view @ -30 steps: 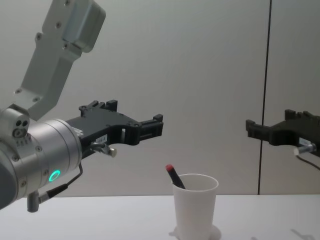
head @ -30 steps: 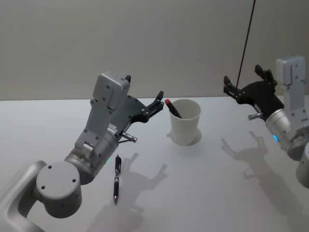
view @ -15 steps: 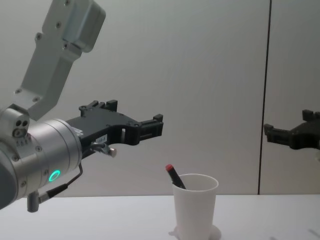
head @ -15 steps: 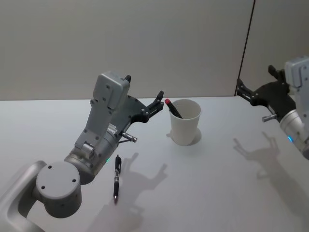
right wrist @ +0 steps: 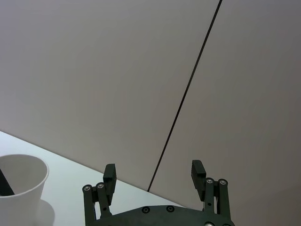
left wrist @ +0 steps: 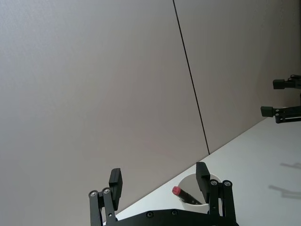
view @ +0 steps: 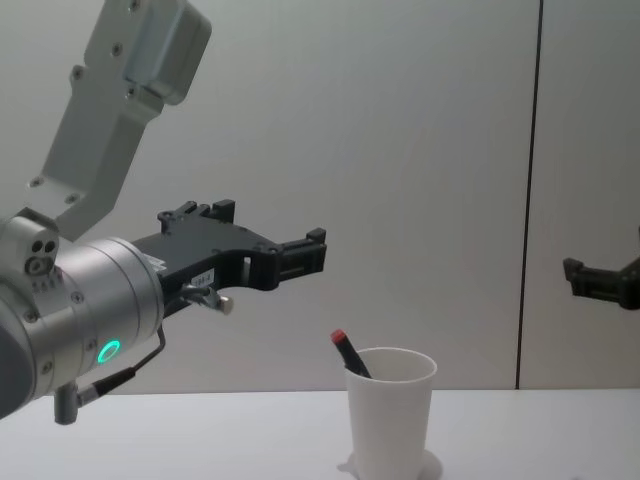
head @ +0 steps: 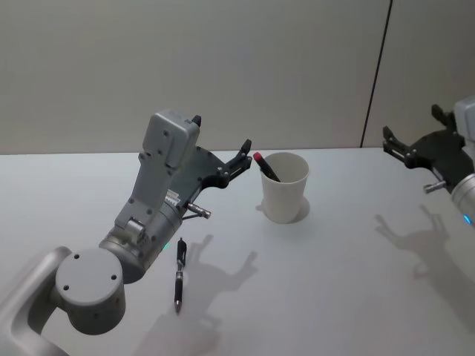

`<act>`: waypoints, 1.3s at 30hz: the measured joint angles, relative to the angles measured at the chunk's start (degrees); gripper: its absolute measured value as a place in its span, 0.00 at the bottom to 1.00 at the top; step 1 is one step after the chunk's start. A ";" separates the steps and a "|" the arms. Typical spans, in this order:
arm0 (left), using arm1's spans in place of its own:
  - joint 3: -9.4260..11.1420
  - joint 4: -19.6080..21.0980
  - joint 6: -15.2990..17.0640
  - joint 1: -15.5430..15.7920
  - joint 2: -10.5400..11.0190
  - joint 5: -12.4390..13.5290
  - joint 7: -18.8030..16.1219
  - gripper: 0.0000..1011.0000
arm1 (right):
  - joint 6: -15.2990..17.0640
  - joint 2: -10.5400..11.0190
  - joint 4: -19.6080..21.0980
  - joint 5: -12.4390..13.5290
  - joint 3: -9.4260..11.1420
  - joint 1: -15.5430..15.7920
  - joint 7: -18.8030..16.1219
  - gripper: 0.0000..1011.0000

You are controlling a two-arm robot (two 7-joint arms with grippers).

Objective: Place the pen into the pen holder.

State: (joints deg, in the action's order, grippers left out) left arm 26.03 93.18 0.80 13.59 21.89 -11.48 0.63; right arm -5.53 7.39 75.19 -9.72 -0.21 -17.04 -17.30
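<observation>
Your right gripper [head: 411,124] has drawn off rightward, wide and empty, seemingly to clear the pen holder [head: 284,194] where a red-tipped pen [head: 261,162] leans, while your left gripper [head: 221,132] hangs spread beside its rim, above a black pen [head: 179,274] on the table [head: 356,282].

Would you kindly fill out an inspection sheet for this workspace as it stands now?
Surface: white table, with shadows of both arms on it.
Job's things: white cup upright; red-capped pen leaning inside it; dark pen lying flat on the table near the left arm.
Clutter: nothing seen.
End effectors: left end effector open, empty, raised to the cup's left; right end effector open, empty, raised well to the cup's right.
Cables: thin wire looped at the left wrist.
Surroundings: plain wall with a dark vertical seam.
</observation>
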 joint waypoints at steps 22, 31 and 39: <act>0.00 0.00 0.00 0.00 0.00 0.00 0.00 0.99 | 0.51 1.67 1.53 -0.08 1.18 1.27 -1.18 0.99; -0.05 0.25 0.47 -0.24 0.03 -0.02 -0.17 0.99 | 0.58 1.86 1.70 -0.02 1.31 1.41 -1.32 0.99; -0.26 1.53 2.69 -1.32 0.38 -1.77 -1.85 0.99 | 0.63 1.94 1.78 0.02 1.35 1.45 -1.38 0.99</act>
State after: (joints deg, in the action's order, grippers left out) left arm 25.76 94.71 3.48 12.27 22.27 -13.26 -1.22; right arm -4.89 9.33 76.97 -9.70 1.14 -15.60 -18.68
